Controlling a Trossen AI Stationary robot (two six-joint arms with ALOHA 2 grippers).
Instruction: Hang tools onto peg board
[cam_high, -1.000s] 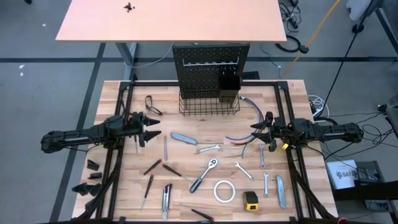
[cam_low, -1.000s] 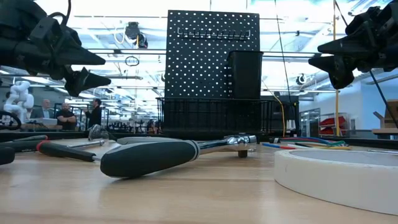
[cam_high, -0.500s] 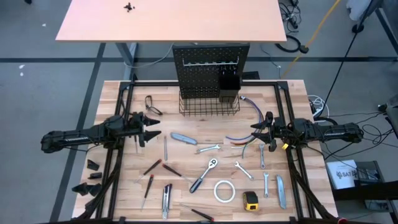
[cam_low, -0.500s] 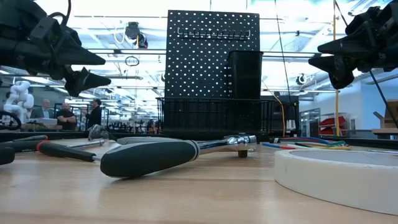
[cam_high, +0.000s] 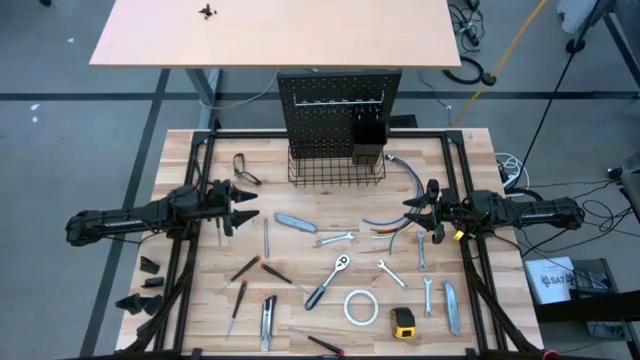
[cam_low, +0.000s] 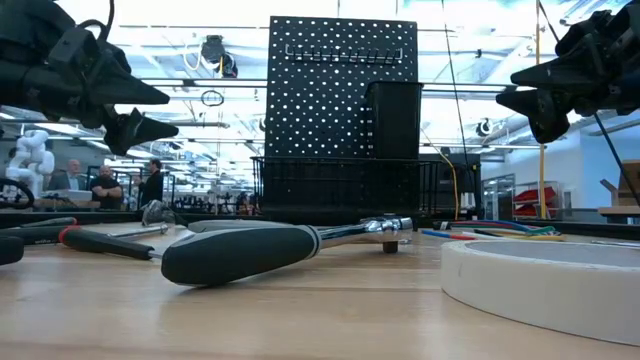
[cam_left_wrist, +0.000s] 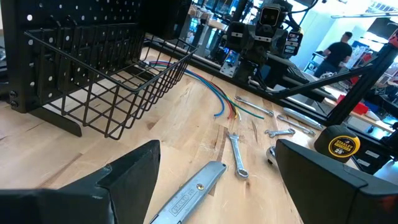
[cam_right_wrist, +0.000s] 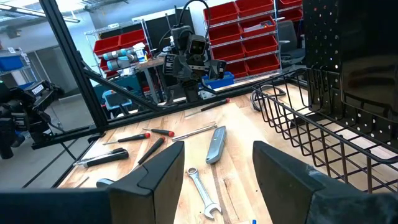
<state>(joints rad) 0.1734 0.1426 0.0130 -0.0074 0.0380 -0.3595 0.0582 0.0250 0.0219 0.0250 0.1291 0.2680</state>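
Note:
The peg board (cam_high: 338, 105) stands upright at the table's far edge, with a black wire basket (cam_high: 337, 170) and a small bin (cam_high: 366, 135) on it. The tools lie flat on the wooden table: a ratchet (cam_high: 328, 281), a white tape roll (cam_high: 360, 307), a yellow tape measure (cam_high: 403, 321), a grey utility knife (cam_high: 295, 222), wrenches (cam_high: 336, 239), screwdrivers (cam_high: 245, 268) and a snap-off utility knife. My left gripper (cam_high: 248, 205) hovers open at the left, above the table, pointing toward the middle. My right gripper (cam_high: 410, 212) hovers open at the right, facing it. Neither has anything between its fingers.
A bundle of curved coloured wires (cam_high: 395, 220) lies just in front of my right gripper. A black frame (cam_high: 190, 150) runs along the table's sides. A peach-coloured tabletop (cam_high: 275, 30) stands beyond the peg board. People (cam_low: 105, 185) show in the room behind.

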